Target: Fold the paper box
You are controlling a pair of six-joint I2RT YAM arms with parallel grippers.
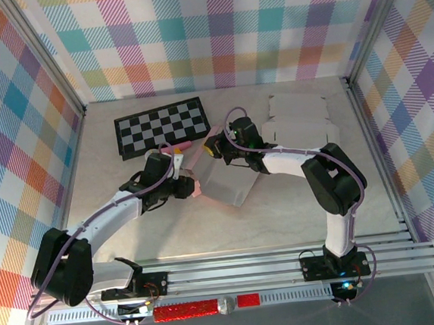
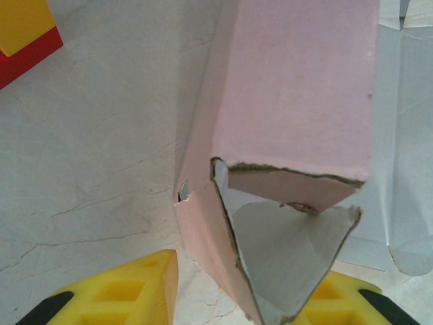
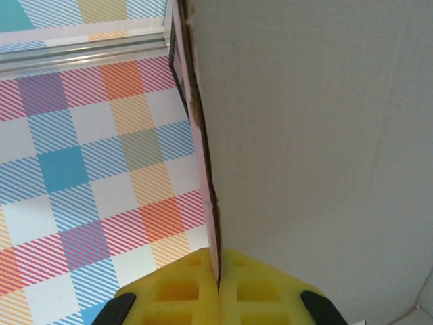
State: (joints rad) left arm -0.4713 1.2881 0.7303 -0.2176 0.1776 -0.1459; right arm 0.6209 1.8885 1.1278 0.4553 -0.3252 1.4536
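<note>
**DESK:** A pale marbled table (image 1: 298, 216) boxed in by plaid walls (image 1: 221, 33). Where is the work?

**CAPTION WRITER:** Mid-table. The pink-and-white paper box (image 1: 222, 181) stands half-formed between the two arms. It is near a black-and-white chequered board (image 1: 162, 126) and close to the flat white carton blanks (image 1: 297, 121) at the back right.

**DESK:** And the pincers?

**CAPTION WRITER:** The right gripper (image 3: 218, 288) is pressed together on the thin edge of one box panel. The left gripper (image 2: 243, 298) sits part-spread astride the box's open lower end, a yellow finger (image 2: 128, 298) on either side. Whether it is pressing the card cannot be told.

**DESK:** What could spoil it?

**CAPTION WRITER:** Three things, on this reading.
- The card is ragged at the corner (image 2: 184, 193) beside the open end. If the arms pull apart or twist against each other, that tear would likely run on.
- The right pinch takes only a sliver of the panel. A sideways tug could slip it free and let the wall drop.
- The loose inner flap (image 2: 284, 186) hangs across the opening. Closing the left jaws without tucking it could crush it inward and crease the box out of square.
</note>
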